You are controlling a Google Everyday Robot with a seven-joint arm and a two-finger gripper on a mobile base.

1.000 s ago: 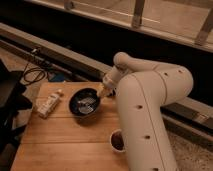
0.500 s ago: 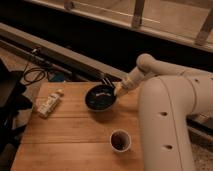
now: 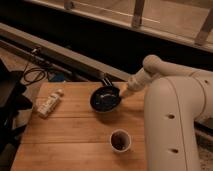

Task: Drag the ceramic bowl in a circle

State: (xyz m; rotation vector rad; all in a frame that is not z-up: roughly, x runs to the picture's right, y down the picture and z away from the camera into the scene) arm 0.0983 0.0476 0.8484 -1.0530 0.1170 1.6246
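Shallow, round, glossy black ceramic bowl (image 3: pixel 104 99): sat far-centre on the light wooden table (image 3: pixel 70 135); gripper (image 3: pixel 121 92) met its right rim, jaws pinched shut on that rim; small light-rimmed cup (image 3: pixel 120 140) stood near, in front; white bottle (image 3: pixel 50 103) lay flat, well apart, left; bulky white arm (image 3: pixel 172 115) filled the right side.

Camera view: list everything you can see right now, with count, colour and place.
bowl: one, glossy black, far middle of the table
cup: one, light rim, dark inside, near edge of the table
bottle: one, pale, lying at the table's left
table: one, light wood
cable: one, black, beyond the table's far left
arm: one, white, right side
gripper: one, shut on the bowl's right rim
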